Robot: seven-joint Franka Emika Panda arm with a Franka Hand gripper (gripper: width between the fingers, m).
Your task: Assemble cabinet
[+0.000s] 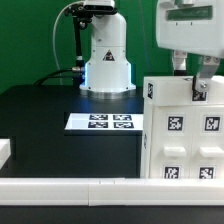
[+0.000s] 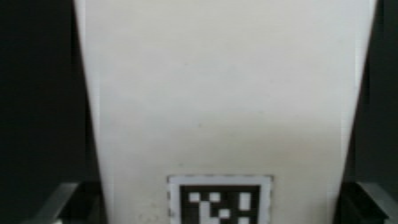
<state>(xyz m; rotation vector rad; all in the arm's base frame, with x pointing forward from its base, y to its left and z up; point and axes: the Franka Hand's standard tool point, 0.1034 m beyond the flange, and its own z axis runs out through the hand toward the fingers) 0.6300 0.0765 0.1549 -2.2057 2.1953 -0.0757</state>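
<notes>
Running along the near edge of the exterior view: a white rail (image 1: 70, 188), low and long, lying on the black table (image 1: 40, 120). Standing just behind it on the exterior view's right: the cabinet (image 1: 183, 130), white, upright, showing square black-and-white tags on its front face. Hanging over the cabinet's top: the gripper (image 1: 196, 80), fingers spread apart and coming down on either side of a white panel at the cabinet's upper edge, gripping it. Filling the wrist view: that same white panel with one tag low on it, dark fingertips (image 2: 64, 203) sitting at both sides of it, gripping it. Lying flat farther back, mid-table: the marker board (image 1: 105, 122), its right end reaching the cabinet's left side in the exterior view. Sitting farthest back: the arm's white base (image 1: 106, 62).
</notes>
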